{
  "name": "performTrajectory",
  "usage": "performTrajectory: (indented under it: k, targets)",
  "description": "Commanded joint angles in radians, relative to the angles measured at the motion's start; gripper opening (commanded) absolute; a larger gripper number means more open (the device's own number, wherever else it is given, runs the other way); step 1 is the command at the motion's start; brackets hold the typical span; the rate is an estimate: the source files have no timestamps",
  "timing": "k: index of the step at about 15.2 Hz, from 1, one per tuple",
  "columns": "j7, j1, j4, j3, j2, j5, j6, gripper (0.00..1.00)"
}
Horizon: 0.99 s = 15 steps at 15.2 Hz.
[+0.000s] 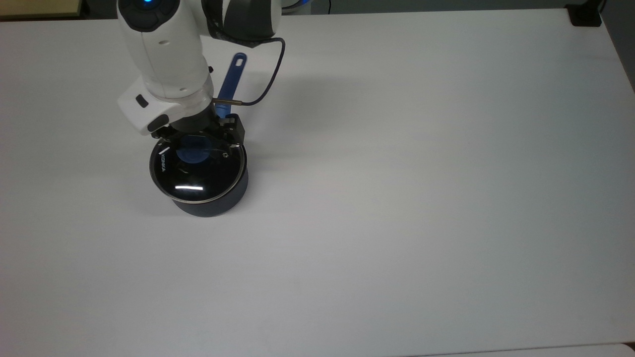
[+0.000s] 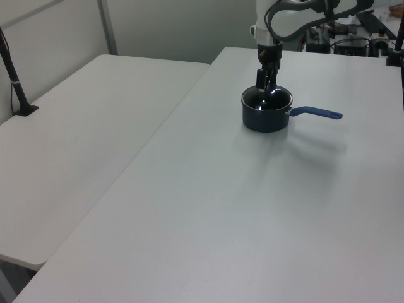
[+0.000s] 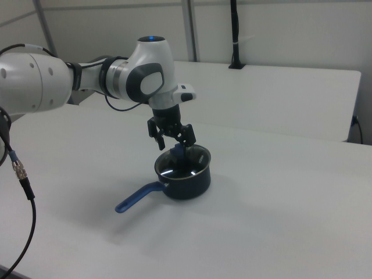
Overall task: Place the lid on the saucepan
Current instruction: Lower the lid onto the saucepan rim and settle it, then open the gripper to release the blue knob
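Note:
The dark saucepan [image 1: 218,204] stands on the white table at the top view's left, its long blue handle [image 1: 232,79] pointing to the far edge under the arm. The glass lid [image 1: 198,176] lies flat on the saucepan's rim, with its blue knob [image 1: 194,151] in the middle. My gripper [image 1: 197,140] hangs open just above the knob, one finger on either side and nothing held. From the right view, the gripper [image 3: 172,142] is clear of the lid [image 3: 177,168] and the saucepan [image 3: 189,186]. The left view places the gripper [image 2: 268,77] over the saucepan [image 2: 266,113].
A black cable [image 1: 270,74] loops from the wrist above the handle. A black block [image 1: 585,17] sits at the top view's far right corner. A second white table [image 2: 76,158] adjoins on the left view's left, with a black post [image 2: 16,82] on it.

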Motion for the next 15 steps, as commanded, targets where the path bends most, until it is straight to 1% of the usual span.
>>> performTrajectory:
  k: [1, 11, 13, 15]
  targets:
    - [0.033, 0.018, -0.025, 0.017, -0.010, 0.021, 0.018, 1.00]
    - [-0.001, 0.016, -0.039, 0.019, -0.010, 0.003, 0.017, 1.00]
    - [-0.006, 0.013, -0.057, 0.019, -0.042, 0.003, 0.006, 1.00]
    - [-0.006, 0.018, -0.100, 0.019, -0.096, 0.003, 0.000, 1.00]
